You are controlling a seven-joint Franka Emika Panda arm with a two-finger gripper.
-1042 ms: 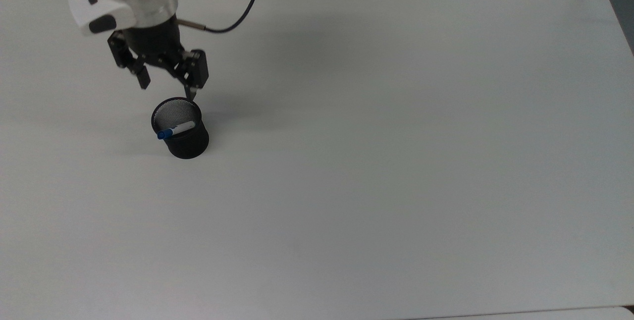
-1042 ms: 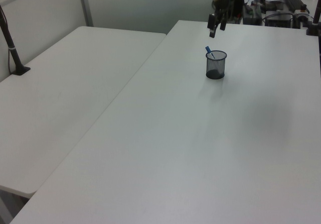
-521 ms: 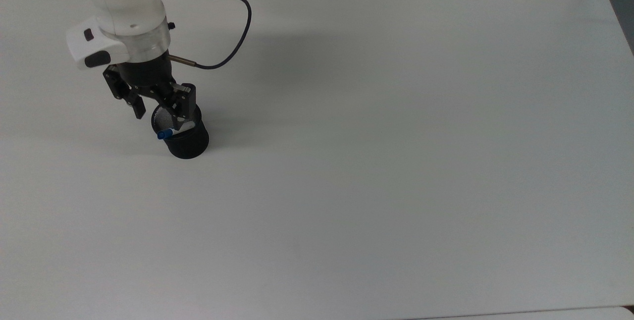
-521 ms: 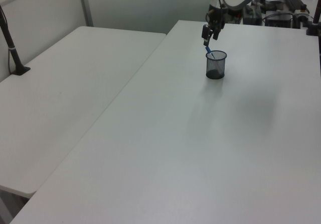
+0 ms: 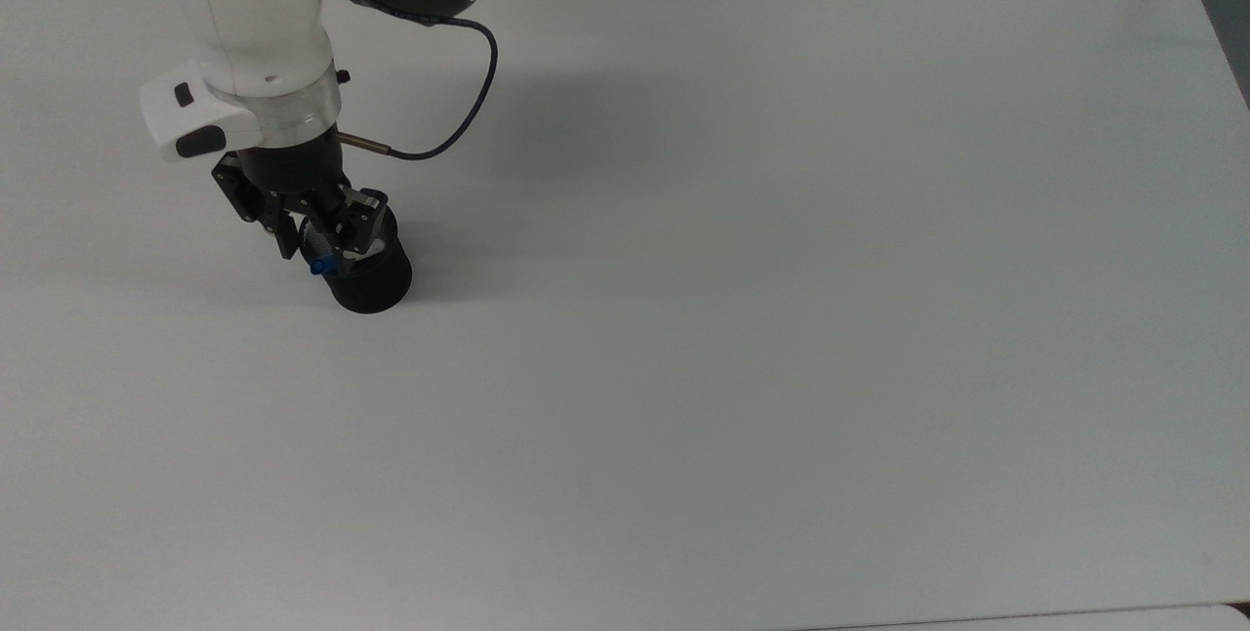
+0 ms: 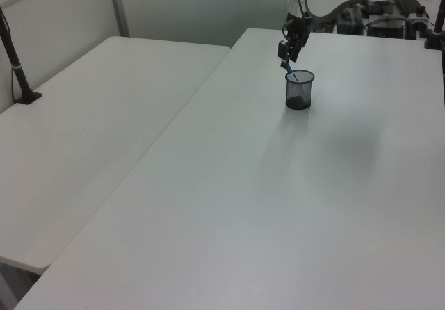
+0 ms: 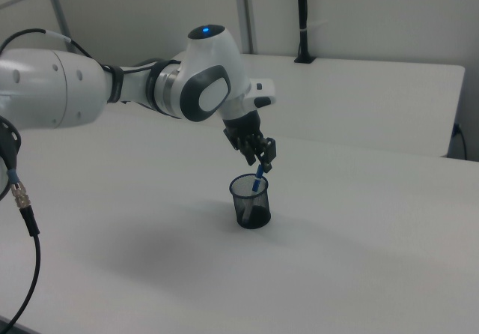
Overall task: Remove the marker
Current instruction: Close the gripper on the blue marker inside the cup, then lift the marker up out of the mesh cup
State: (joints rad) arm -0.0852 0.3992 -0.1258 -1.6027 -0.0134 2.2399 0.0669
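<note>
Black mesh forms the cup [image 5: 369, 274], which stands upright on the white counter [image 5: 742, 318]; it serves as the landmark here. The marker [image 7: 259, 179] leans inside the cup, its blue cap poking up over the rim on the top view's left side [image 5: 319, 267]. The pincer [image 5: 320, 242] sits directly above the cup's mouth, fingers pointing down around the marker's upper end. The fingers are closing but still about half open, and do not yet grip the marker. In the left view the pincer [image 6: 286, 54] hangs just above the cup [image 6: 299, 90].
</note>
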